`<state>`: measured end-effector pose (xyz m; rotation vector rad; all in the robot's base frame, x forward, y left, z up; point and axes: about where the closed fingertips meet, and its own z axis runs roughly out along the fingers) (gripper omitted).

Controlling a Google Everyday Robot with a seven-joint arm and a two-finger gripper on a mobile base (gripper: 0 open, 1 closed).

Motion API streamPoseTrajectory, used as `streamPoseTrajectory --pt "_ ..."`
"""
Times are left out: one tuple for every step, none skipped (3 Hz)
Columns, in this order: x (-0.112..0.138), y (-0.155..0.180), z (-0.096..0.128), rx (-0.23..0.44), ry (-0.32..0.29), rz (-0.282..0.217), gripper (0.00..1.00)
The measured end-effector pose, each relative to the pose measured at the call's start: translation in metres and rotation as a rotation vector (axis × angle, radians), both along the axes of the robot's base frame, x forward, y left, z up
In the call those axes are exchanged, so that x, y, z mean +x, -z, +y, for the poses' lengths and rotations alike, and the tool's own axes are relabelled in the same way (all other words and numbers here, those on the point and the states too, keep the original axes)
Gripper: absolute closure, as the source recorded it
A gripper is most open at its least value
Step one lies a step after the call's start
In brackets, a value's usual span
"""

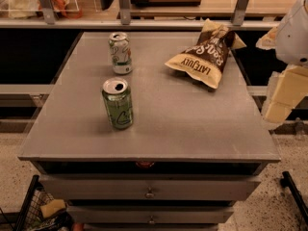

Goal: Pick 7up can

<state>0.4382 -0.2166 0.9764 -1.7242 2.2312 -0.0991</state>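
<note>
The 7up can, white and silver with green markings and a silver top, stands upright at the back left of the grey table top. My gripper shows as pale cream blocks under the white arm at the right edge of the view. It hangs off the table's right side, far from the can and holding nothing I can see.
An all-green can with an open top stands upright in front of the 7up can. A brown and yellow chip bag lies at the back right. Drawers sit under the top. A shelf rail runs behind.
</note>
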Motion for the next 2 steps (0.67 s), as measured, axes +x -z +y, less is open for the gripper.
streamPoseTrajectory --pt "0.0 0.0 0.0 0.0 0.0 0.0 0.0" --pt "0.015 0.001 0.006 0.017 -0.016 -0.029 0.0"
